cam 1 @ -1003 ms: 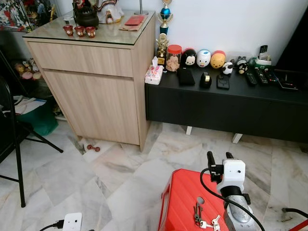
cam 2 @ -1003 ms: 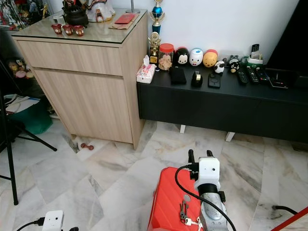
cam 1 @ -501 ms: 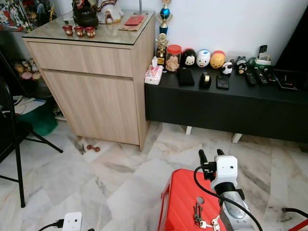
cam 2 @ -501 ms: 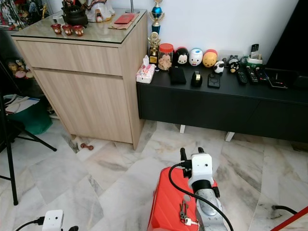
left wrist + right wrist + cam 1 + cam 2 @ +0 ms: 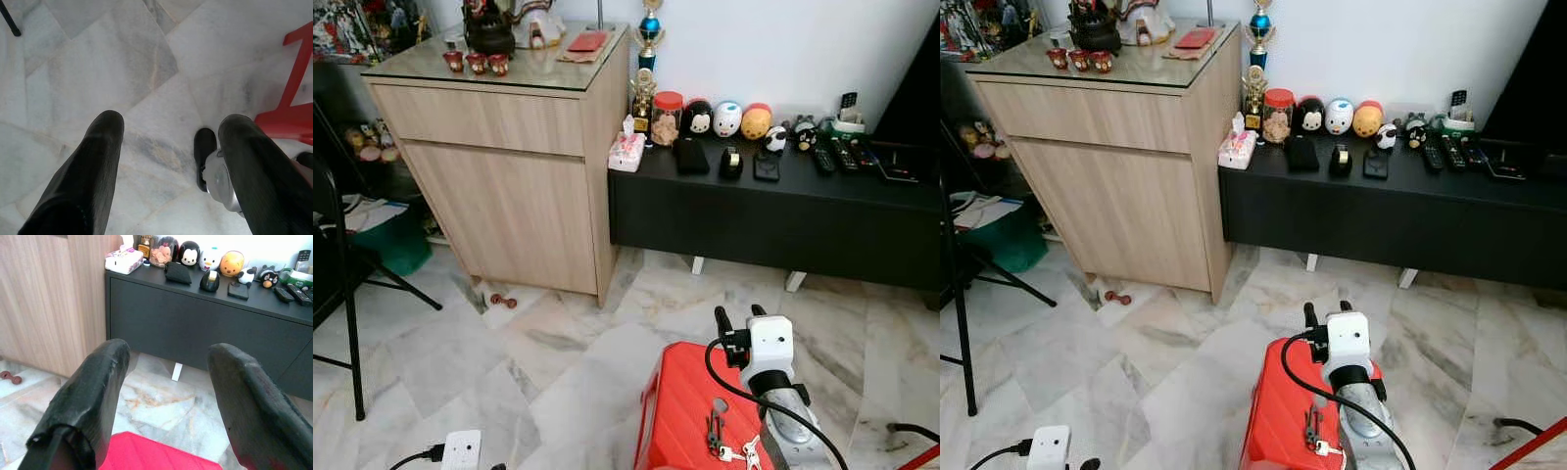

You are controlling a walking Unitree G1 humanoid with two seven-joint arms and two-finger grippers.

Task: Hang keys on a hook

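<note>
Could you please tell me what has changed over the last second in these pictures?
The right tool has moved slightly leftward over the red stool, fingers open and empty. The keys lie on the stool as before; nothing was grasped or released.
</note>
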